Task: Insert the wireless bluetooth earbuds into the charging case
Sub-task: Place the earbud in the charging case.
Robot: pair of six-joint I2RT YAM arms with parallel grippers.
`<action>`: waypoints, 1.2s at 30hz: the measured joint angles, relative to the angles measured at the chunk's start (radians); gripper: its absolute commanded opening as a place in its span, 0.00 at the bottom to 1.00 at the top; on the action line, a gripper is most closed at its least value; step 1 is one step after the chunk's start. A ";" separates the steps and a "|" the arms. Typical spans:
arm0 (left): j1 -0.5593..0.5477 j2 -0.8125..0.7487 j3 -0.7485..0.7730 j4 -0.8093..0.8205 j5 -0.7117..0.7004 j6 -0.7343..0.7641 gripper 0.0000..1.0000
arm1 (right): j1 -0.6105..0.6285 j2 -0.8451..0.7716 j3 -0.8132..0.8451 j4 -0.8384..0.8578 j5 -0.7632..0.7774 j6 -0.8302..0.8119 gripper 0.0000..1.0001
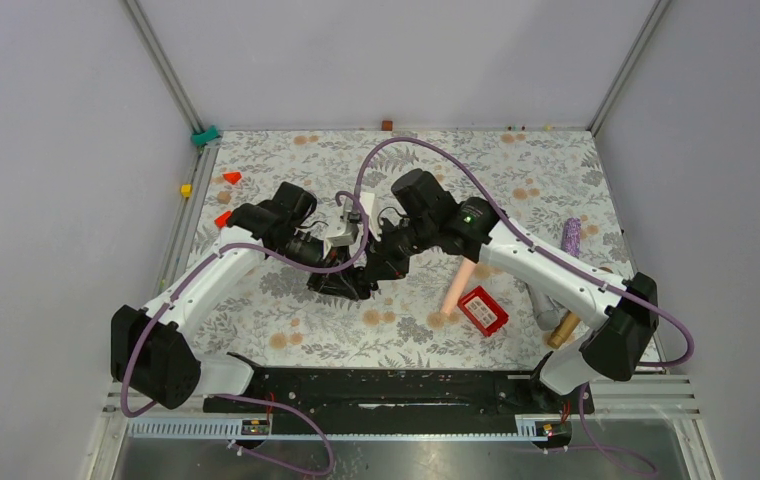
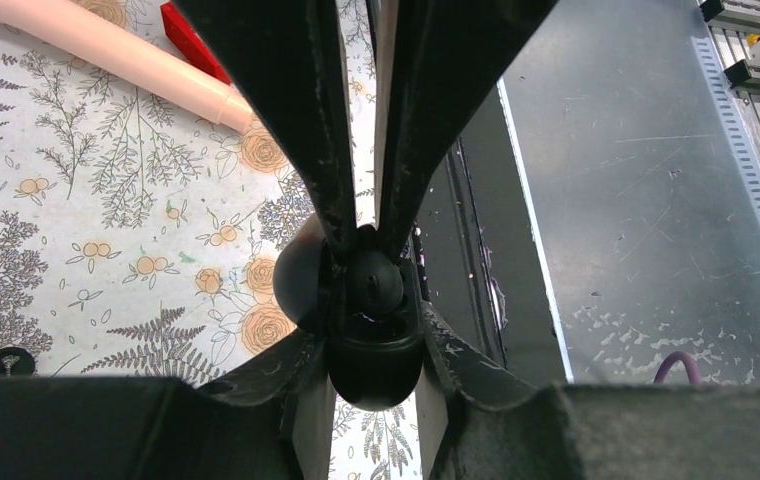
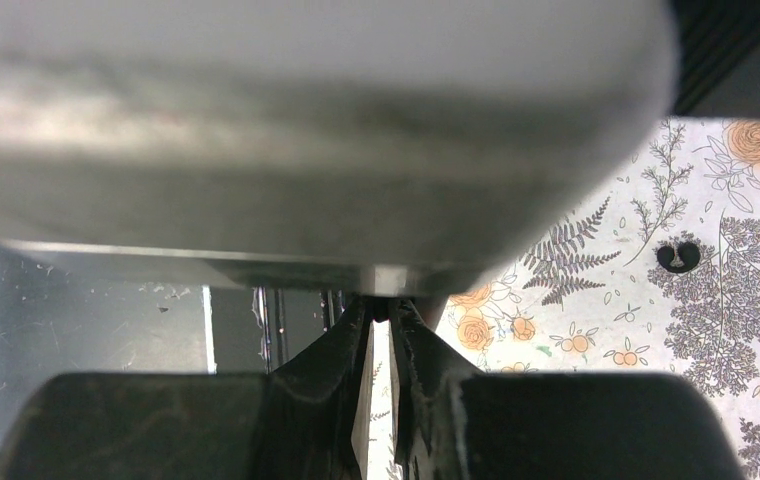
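Bright, even light from above fills the top view; shadows on the floral table (image 1: pixel 556 170) are faint and soft. In the right wrist view a pale grey mass (image 3: pixel 306 130) above the table is wholly out of focus, while the left wrist view is crisp, the charging case (image 2: pixel 376 365) above the table carrying one small glint.

Table cover (image 1: pixel 536 170): floral print, matt; paper or thin cloth, I cannot tell which. Charging case (image 2: pixel 376 368): smooth glossy black plastic. Earbud (image 2: pixel 374 283): black plastic, I see faint sheen. Right gripper fingers (image 2: pixel 296 120): matt black plastic, fine pale scuffs. Metal sheet (image 2: pixel 636 200): bare grey, dull, scratched, I see pale flecks on it. Pink cylinder (image 2: pixel 106 50): smooth, matt. Red block (image 1: pixel 483 310): looks plastic to me. Purple cable (image 2: pixel 678 366): smooth sheath.
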 measured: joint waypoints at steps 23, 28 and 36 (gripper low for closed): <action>0.008 0.011 0.000 -0.019 0.013 0.000 0.00 | 0.019 0.004 -0.004 0.025 0.029 0.062 0.16; 0.010 0.011 0.000 -0.024 0.012 -0.009 0.00 | 0.022 0.007 -0.004 0.030 0.039 0.091 0.16; 0.012 0.011 0.000 -0.031 0.015 -0.015 0.00 | 0.026 0.008 -0.004 0.043 0.048 0.148 0.17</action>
